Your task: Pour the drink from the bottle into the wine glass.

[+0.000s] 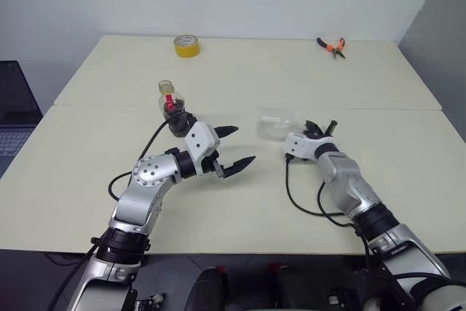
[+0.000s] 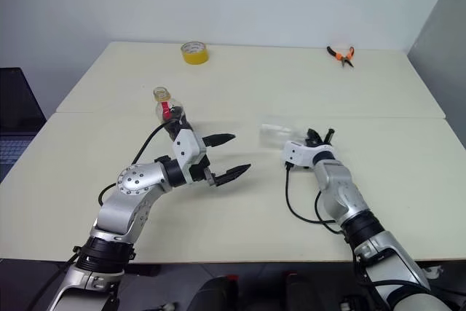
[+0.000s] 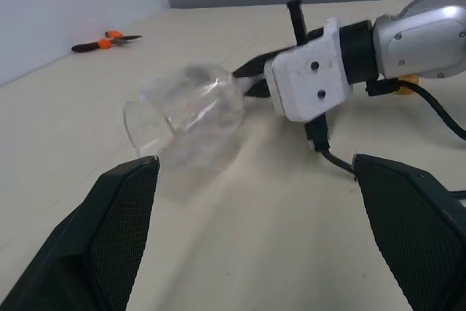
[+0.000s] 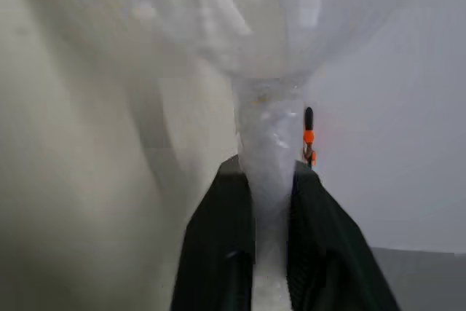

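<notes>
- 2 tools matter here, and the right tool [image 1: 314, 130] is the one on the job: its black fingers [image 4: 218, 253] are pinched on the stem of the wine glass [image 1: 275, 125], as the right wrist view shows.
- The wine glass lies tipped over, its long axis close to level above the table [image 1: 240, 194]; the open bowl points toward the robot's left and the stem runs back into the right tool.
- The left wrist view shows the bowl rim facing the left tool [image 1: 231, 149], whose jaws stand wide apart and hold nothing.
- The bottle [image 1: 171, 107] stands upright on the table just beyond the left wrist, with dark drink [image 1: 179, 120] low in its belly and a red label on the neck.
- The left arm is plainly the nearer one to the bottle, but its tool points away from it, toward the glass; the bottle sits behind and beside that tool, not between its jaws.
- In my judgement the coming move turns on the glass's axis: the right tool must swing the stem from level to upright and set the foot down before any pouring makes sense.
- The risk as I read it: a thin stem held sideways can slip or twist in the pinch.
- A yellow tape roll [image 1: 186, 45] and orange pliers [image 1: 331, 46] lie well apart at the far edge.
</notes>
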Robot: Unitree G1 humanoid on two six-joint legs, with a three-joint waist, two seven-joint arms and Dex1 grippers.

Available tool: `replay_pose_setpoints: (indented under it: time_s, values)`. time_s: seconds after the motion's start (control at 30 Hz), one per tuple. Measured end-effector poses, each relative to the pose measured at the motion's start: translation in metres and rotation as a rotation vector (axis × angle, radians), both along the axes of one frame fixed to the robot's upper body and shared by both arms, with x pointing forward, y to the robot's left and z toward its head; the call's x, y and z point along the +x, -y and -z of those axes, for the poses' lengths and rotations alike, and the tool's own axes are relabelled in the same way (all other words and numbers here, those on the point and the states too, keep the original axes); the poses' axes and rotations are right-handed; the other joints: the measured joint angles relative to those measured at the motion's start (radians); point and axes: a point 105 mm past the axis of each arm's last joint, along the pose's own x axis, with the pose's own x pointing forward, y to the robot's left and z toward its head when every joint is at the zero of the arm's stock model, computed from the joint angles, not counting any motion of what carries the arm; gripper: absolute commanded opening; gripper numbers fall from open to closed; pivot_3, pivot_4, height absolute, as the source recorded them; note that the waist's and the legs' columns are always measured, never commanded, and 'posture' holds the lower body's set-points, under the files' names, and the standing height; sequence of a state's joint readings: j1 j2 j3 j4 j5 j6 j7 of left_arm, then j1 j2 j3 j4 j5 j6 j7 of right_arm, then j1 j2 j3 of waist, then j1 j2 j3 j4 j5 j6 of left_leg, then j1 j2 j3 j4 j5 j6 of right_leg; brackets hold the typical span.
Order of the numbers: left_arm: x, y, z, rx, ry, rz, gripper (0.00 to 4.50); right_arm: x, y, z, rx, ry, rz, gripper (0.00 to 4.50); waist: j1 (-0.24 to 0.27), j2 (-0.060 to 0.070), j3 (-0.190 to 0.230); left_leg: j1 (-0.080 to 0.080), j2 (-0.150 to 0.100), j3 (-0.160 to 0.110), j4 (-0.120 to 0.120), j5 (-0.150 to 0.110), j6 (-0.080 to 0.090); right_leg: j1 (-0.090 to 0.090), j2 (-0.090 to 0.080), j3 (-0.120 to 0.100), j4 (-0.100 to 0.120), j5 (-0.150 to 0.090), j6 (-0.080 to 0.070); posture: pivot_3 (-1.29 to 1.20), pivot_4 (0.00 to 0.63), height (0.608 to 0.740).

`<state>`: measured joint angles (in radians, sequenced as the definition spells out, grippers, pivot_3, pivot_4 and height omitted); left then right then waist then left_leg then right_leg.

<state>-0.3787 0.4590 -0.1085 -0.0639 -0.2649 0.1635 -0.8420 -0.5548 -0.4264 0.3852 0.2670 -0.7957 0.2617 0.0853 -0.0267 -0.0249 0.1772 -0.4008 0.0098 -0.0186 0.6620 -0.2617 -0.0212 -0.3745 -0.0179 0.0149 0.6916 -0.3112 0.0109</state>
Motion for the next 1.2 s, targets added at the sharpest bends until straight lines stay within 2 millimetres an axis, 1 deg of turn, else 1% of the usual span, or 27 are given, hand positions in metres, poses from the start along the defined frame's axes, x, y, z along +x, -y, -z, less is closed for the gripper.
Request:
replay_pose_setpoints:
  time_s: [0.07, 0.17, 0.23, 0.3, 0.33, 0.37, 0.43, 0.47, 0.5, 0.57, 0.63, 0.77, 0.87, 0.97, 1.07, 1.2]
  values:
    - [0.0, -0.002, 0.001, -0.005, -0.008, -0.013, 4.5, -0.004, 0.003, -0.007, 0.023, 0.016, 0.007, 0.15, -0.001, 0.0, 0.0, 0.0, 0.0, 0.0, 0.0, 0.0, 0.0, 0.0, 0.0, 0.0, 0.0, 0.0, 0.0, 0.0, 0.15, 0.74]
    - [0.0, -0.015, 0.006, -0.024, -0.027, -0.066, 4.5, -0.016, 0.0, -0.027, 0.13, 0.047, -0.02, 0.15, -0.004, 0.0, 0.0, -0.001, 0.001, 0.0, -0.001, 0.0, 0.0, -0.002, 0.0, 0.001, 0.0, 0.0, 0.0, 0.0, 0.15, 0.74]
    - [-0.001, -0.024, 0.01, -0.04, -0.048, -0.093, 4.5, -0.022, -0.004, -0.041, 0.219, 0.068, -0.052, 0.15, -0.006, 0.0, 0.0, -0.001, 0.001, 0.0, -0.001, 0.0, 0.0, -0.002, 0.0, 0.0, 0.001, 0.0, 0.0, 0.0, 0.15, 0.74]
    - [-0.002, -0.032, 0.011, -0.053, -0.059, -0.112, 4.5, -0.028, -0.011, -0.044, 0.376, 0.055, -0.09, 0.15, -0.005, 0.0, 0.0, 0.0, 0.001, -0.001, -0.001, 0.0, 0.0, -0.001, 0.0, -0.001, 0.001, 0.0, 0.0, 0.0, 0.15, 0.74]
    - [-0.003, -0.036, 0.011, -0.055, -0.067, -0.12, 4.5, -0.032, -0.02, -0.04, 0.487, 0.025, -0.132, 0.15, -0.005, 0.0, 0.0, 0.0, 0.001, -0.001, -0.001, 0.0, 0.0, -0.001, 0.0, -0.001, 0.001, 0.0, 0.0, 0.0, 0.15, 0.74]
    - [-0.005, -0.042, 0.012, -0.056, -0.079, -0.121, 4.5, -0.038, -0.033, -0.031, 0.612, -0.031, -0.192, 0.15, -0.005, 0.0, 0.0, 0.0, 0.001, -0.001, -0.001, 0.0, 0.0, 0.0, 0.0, -0.001, 0.001, 0.0, 0.0, 0.0, 0.15, 0.74]
    - [-0.008, -0.046, 0.013, -0.052, -0.1, -0.109, 4.5, -0.045, -0.051, -0.019, 0.762, -0.12, -0.279, 0.15, -0.005, 0.0, 0.0, 0.0, 0.001, -0.001, -0.001, 0.0, 0.001, 0.0, 0.0, -0.001, 0.001, 0.0, 0.0, 0.0, 0.15, 0.74]
    - [-0.012, -0.049, 0.011, -0.055, -0.116, -0.091, 4.5, -0.05, -0.068, -0.014, 0.898, -0.199, -0.363, 0.15, -0.005, 0.0, 0.001, 0.0, 0.001, -0.001, -0.001, 0.0, 0.001, 0.0, 0.0, -0.001, 0.001, 0.0, 0.0, 0.0, 0.15, 0.74]
    - [-0.015, -0.05, 0.007, -0.064, -0.122, -0.074, 4.5, -0.054, -0.08, -0.012, 0.985, -0.249, -0.432, 0.15, -0.005, 0.0, 0.001, 0.0, 0.001, -0.001, -0.001, 0.0, 0.001, 0.0, 0.0, -0.001, 0.001, 0.0, 0.0, 0.0, 0.15, 0.74]
    - [-0.019, -0.053, -0.002, -0.069, -0.12, -0.044, 4.5, -0.057, -0.096, -0.011, 1.083, -0.301, -0.527, 0.15, -0.005, 0.0, 0.001, 0.001, 0.001, -0.001, -0.001, 0.0, 0.001, 0.0, 0.0, -0.001, 0.001, 0.0, 0.0, 0.0, 0.15, 0.74]
    - [-0.024, -0.057, -0.006, -0.052, -0.134, -0.021, 4.5, -0.053, -0.107, -0.013, 1.162, -0.326, -0.587, 0.15, -0.004, 0.001, 0.001, 0.001, 0.0, -0.001, -0.001, 0.0, 0.001, 0.0, 0.0, -0.001, 0.001, 0.0, 0.0, 0.0, 0.15, 0.74]
    - [-0.038, -0.06, -0.007, -0.052, -0.201, 0.028, 4.5, -0.048, -0.123, -0.009, 1.261, -0.376, -0.674, 0.15, -0.004, 0.001, 0.001, 0.001, 0.001, -0.001, -0.001, 0.0, 0.001, 0.0, 0.0, -0.001, 0.0, 0.0, 0.0, 0.0, 0.15, 0.74]
    - [-0.041, -0.059, -0.011, -0.062, -0.211, 0.041, 4.5, -0.047, -0.134, -0.002, 1.29, -0.414, -0.705, 0.15, -0.004, 0.001, 0.001, 0.001, 0.0, -0.001, -0.001, 0.0, 0.001, 0.0, 0.0, -0.001, 0.001, 0.0, 0.0, 0.0, 0.15, 0.74]
    - [-0.043, -0.058, -0.015, -0.068, -0.208, 0.048, 4.5, -0.043, -0.144, 0.001, 1.3, -0.439, -0.73, 0.15, -0.005, 0.001, 0.001, 0.001, 0.001, -0.001, -0.001, 0.0, 0.001, -0.001, 0.0, -0.001, 0.002, 0.0, 0.0, 0.0, 0.15, 0.74]
    - [-0.043, -0.057, -0.016, -0.067, -0.205, 0.052, 4.5, -0.046, -0.149, 0.007, 1.28, -0.463, -0.758, 0.15, -0.004, 0.001, 0.001, 0.001, 0.0, -0.001, -0.001, 0.0, 0.0, -0.001, 0.0, -0.001, 0.001, 0.0, 0.0, 0.0, 0.15, 0.74]
    - [-0.043, -0.057, -0.016, -0.066, -0.201, 0.055, 4.5, -0.053, -0.15, 0.018, 1.263, -0.498, -0.773, 0.15, -0.004, 0.001, 0.001, 0.001, 0.001, -0.001, -0.001, 0.0, 0.0, -0.001, 0.0, -0.001, 0.002, 0.0, 0.0, 0.0, 0.15, 0.74]
